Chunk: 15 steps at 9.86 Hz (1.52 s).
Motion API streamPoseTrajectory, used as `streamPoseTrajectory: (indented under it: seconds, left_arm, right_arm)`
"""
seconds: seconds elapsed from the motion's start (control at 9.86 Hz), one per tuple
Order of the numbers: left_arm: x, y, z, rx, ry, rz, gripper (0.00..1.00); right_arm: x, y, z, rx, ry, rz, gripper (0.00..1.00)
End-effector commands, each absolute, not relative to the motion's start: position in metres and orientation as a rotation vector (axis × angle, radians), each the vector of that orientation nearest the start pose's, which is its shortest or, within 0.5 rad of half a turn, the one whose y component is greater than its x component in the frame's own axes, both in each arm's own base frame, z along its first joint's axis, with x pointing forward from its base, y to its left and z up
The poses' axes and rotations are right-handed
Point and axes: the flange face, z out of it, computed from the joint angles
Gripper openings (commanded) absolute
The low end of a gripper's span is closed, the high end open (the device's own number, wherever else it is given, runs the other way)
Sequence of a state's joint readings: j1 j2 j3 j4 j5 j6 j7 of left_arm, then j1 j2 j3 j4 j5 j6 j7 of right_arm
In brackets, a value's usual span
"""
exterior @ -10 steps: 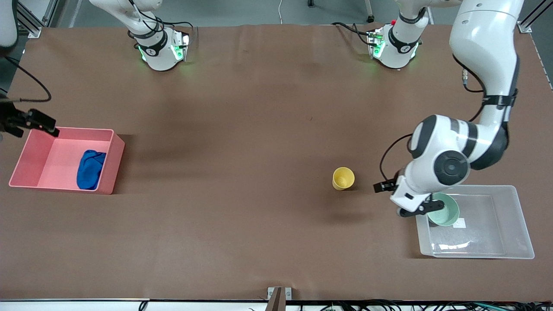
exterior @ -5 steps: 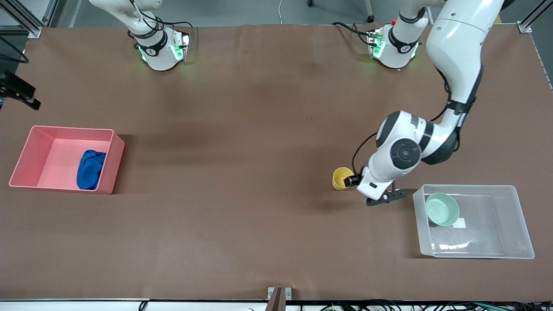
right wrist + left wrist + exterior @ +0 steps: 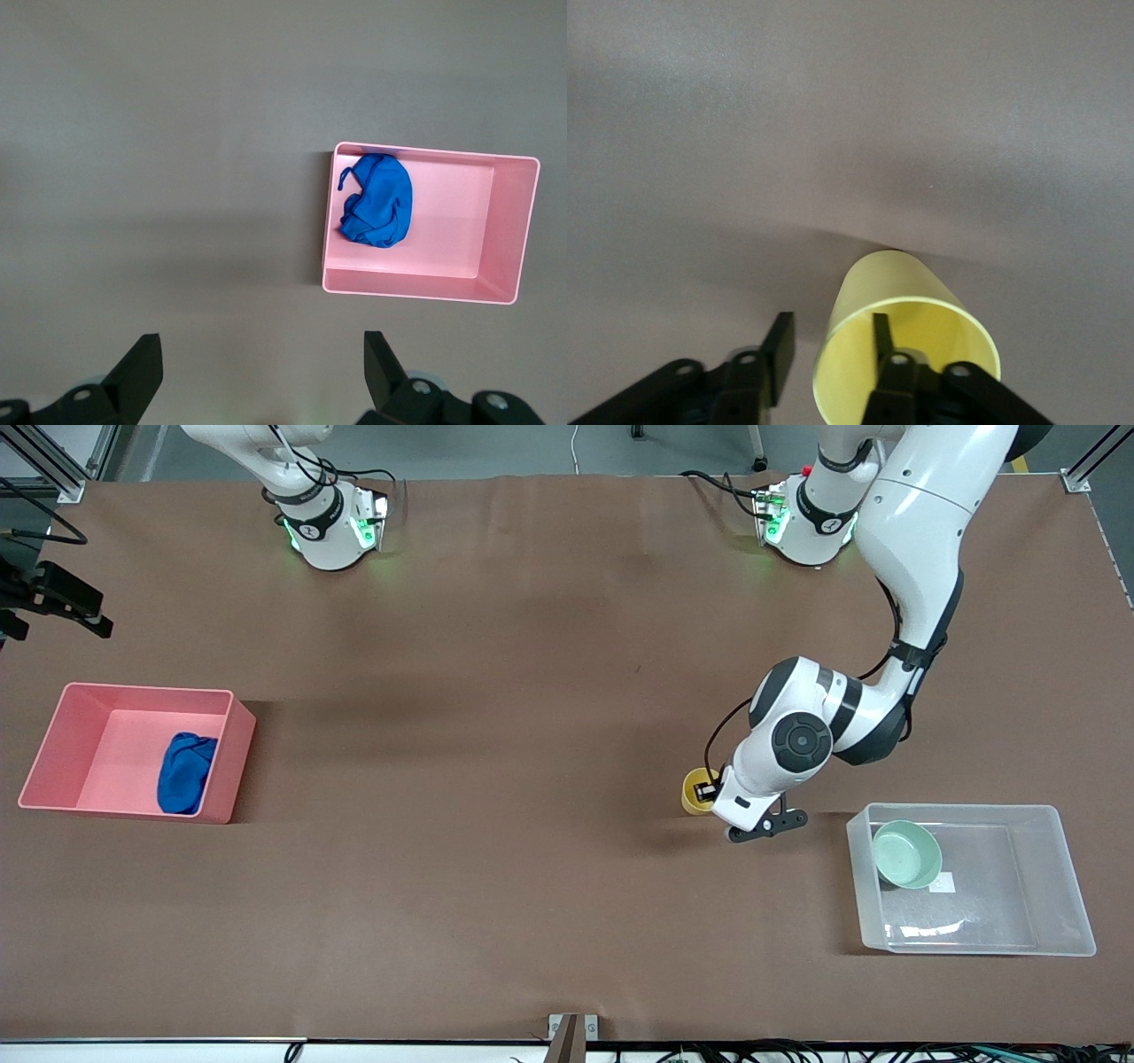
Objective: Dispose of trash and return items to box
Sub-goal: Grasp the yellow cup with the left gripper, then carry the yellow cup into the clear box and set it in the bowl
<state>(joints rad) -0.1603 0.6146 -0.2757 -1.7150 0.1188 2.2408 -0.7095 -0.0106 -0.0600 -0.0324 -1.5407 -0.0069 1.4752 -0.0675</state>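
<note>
While the left pincer (image 3: 828, 350) stands low at the yellow cup (image 3: 697, 790), its fingers are apart and straddle the cup's wall: one finger (image 3: 881, 341) is inside the mouth, the other (image 3: 780, 345) is outside, just beside the wall. I cannot tell if they press it. The cup stands upright on the brown counter (image 3: 496, 691). Toward the left arm's end from this pincer lies the clear plastic box (image 3: 1054, 868), and the mint-green bowl (image 3: 905, 855) is in it, in the corner closest to the pincer, next to a small white label (image 3: 944, 882). The right pincer (image 3: 261, 381) hangs high over the right arm's end of the counter, opened wide and holding nothing. Below it, a little aside, is the pink bin (image 3: 509, 230), with the blue wad (image 3: 376, 202) lying inside against one end wall.
</note>
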Motion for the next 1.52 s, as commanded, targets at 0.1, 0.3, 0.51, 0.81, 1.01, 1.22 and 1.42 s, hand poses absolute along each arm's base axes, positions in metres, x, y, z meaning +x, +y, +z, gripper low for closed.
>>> streamPoseTrajectory:
  seconds: [0.1, 0.3, 0.51, 0.81, 1.01, 1.22, 1.42]
  left_arm:
    - [0.614, -0.263, 0.238, -3.144, -0.389, 0.123, 0.00]
    - [0.631, -0.251, 0.294, -3.145, -0.401, 0.052, 0.00]
    - [0.664, -0.214, 0.351, -3.135, -0.358, 0.040, 0.00]
    - [0.696, -0.118, 0.380, -3.114, -0.142, -0.020, 0.01]
    - [0.710, -0.045, 0.384, -3.068, 0.037, -0.050, 0.00]
    - [0.718, 0.003, 0.384, -3.060, 0.185, -0.060, 0.00]
    - [0.722, 0.051, 0.357, -3.068, 0.223, -0.043, 0.01]
  right_arm:
    - [0.525, -0.021, 0.660, -3.148, -0.021, 0.008, 1.00]
    - [0.529, -0.022, 0.662, -3.149, -0.021, -0.040, 1.00]
    - [0.535, -0.023, 0.659, -3.149, -0.019, -0.055, 1.00]
    - [0.540, -0.023, 0.653, -3.149, -0.019, -0.048, 1.00]
    - [0.542, -0.023, 0.648, -3.149, -0.019, -0.031, 1.00]
    - [0.541, -0.024, 0.647, -3.149, -0.016, -0.021, 1.00]
    - [0.541, -0.024, 0.645, -3.149, -0.014, -0.016, 1.00]
